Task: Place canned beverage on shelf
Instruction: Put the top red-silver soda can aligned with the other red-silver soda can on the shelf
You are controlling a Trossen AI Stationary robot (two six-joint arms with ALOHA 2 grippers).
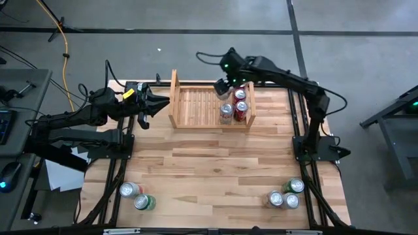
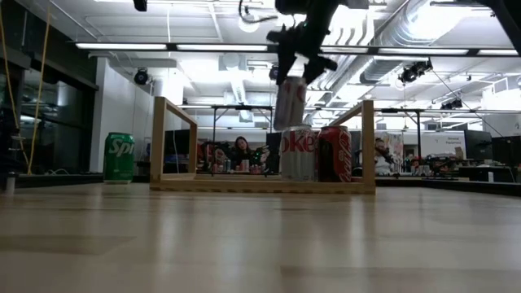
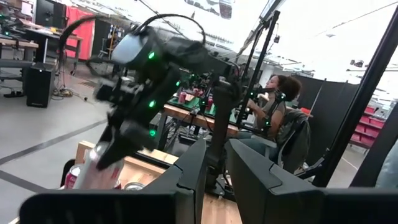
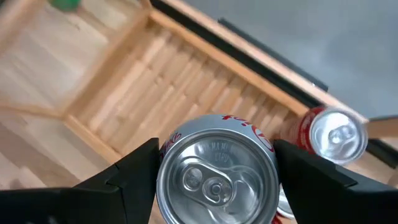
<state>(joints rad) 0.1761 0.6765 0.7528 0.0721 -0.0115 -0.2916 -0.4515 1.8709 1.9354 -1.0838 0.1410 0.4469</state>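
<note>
One silver-and-red drink can (image 4: 216, 177) was gripped by the right gripper (image 4: 214, 171) above the pale slatted wooden shelf (image 1: 196, 104), ready for lowering beside other shelved cans (image 1: 234, 111).

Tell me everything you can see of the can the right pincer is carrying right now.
The silver can has red lettering on its side and a sealed pull-tab top. It hangs upright in the air, clamped between the right pincer fingers at its sides, above the shelf near the right end. Below it a silver can and red cans stand on the slats. It touches nothing but the pincer.
</note>
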